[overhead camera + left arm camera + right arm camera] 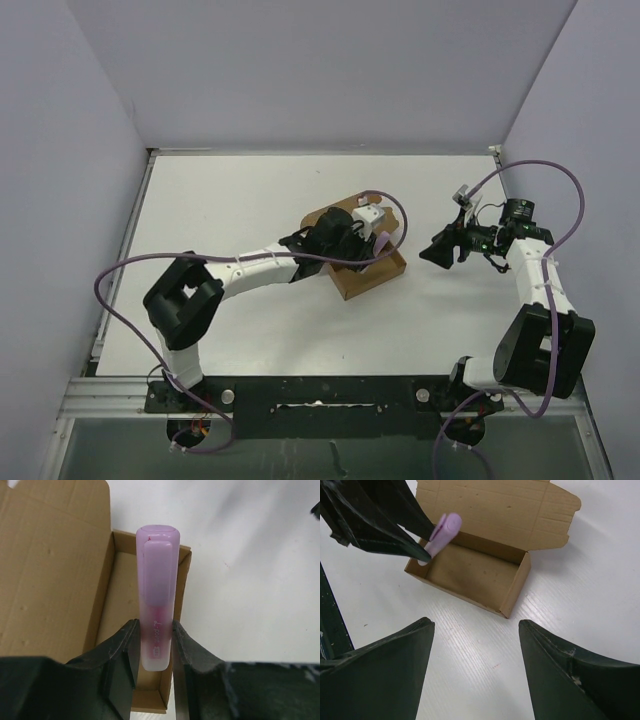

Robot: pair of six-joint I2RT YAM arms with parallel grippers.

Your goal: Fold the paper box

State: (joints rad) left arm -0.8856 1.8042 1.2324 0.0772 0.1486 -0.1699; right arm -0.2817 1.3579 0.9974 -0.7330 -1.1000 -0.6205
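Left gripper [155,627] is clamping a lilac plastic highlighter [157,565] over the open brown cardboard box [122,605]; right gripper [475,625] is hovering wide, empty.

our count: six kinds of thing
we see one paper box [470,575], one lilac marker [157,570], one worktop [220,200], two arms [260,266], two purple cables [110,290] and two pincers, one on each arm, namely the left pincer [155,630] and the right pincer [475,625].
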